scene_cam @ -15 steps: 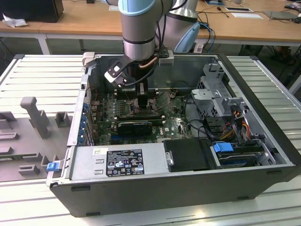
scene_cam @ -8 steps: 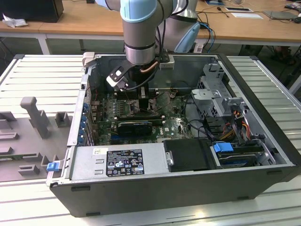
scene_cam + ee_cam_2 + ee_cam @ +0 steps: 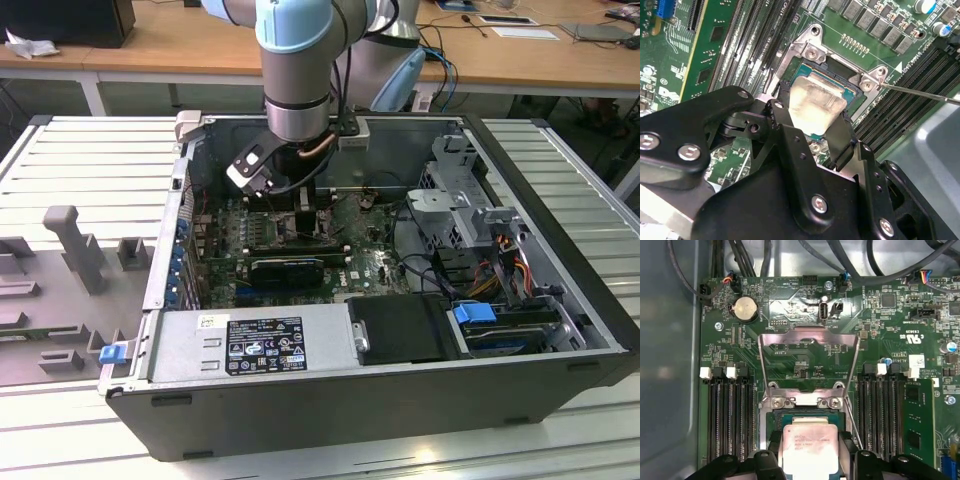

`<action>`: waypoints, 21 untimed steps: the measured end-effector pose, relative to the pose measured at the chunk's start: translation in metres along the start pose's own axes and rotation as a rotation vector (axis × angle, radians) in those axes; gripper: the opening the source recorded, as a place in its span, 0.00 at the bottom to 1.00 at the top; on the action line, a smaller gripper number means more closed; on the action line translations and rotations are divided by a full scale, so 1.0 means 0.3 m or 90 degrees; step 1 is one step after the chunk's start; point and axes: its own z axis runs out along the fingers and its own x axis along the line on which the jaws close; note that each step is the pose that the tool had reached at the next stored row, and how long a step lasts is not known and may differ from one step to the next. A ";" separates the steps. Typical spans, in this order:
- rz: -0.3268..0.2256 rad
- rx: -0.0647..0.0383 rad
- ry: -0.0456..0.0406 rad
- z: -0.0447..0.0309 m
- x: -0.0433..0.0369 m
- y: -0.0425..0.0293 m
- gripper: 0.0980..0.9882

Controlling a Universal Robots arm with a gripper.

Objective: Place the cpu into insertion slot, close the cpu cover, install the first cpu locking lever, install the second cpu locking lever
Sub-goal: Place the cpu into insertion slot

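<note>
Closest to the wrist cameras, the gripper reaches down over the board. Its black fingers are drawn in narrow against two opposite edges of the cpu, holding it between them. The cpu shows its pale metal face upward and lies level within the slot, with its green rim just inside the dark frame. Whether it is fully seated or a shade above cannot be told.

Just beside the slot, a thin lever runs off at an angle, clear of the frame. Past the slot, on the side away from the gripper, the cover stands swung open on its two hinge screws. Green board is visible through its window.

Long black memory slots lie along both sides of the slot. Farther on, a coin battery sits near the board's far edge. Beyond that edge, dark cables run along the case wall.

In the exterior view, a grey power supply lies along the near wall of the open case. Behind it the arm comes straight down onto the board. The case rests on a slatted table, and a wooden desk runs across behind.
</note>
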 end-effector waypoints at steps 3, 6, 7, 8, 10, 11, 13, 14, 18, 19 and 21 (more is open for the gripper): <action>0.000 0.000 0.0002 0.001 0.000 0.000 0.49; 0.000 0.000 0.0003 0.001 0.000 0.000 0.57; 0.000 0.000 0.0001 -0.001 0.000 0.000 0.57; 0.000 0.000 0.0003 -0.001 0.001 0.000 0.57; 0.000 0.000 0.0011 -0.001 0.003 0.000 0.57; 0.000 0.000 0.0016 -0.001 0.005 0.000 0.57; 0.001 0.000 0.0034 -0.001 0.008 0.000 0.57; 0.002 0.000 0.0043 -0.001 0.009 0.000 0.57; 0.004 0.000 0.0106 -0.004 0.010 0.000 0.57; 0.004 0.000 0.0105 -0.011 0.010 0.001 0.57; 0.004 0.000 0.0103 -0.035 0.010 0.003 0.57</action>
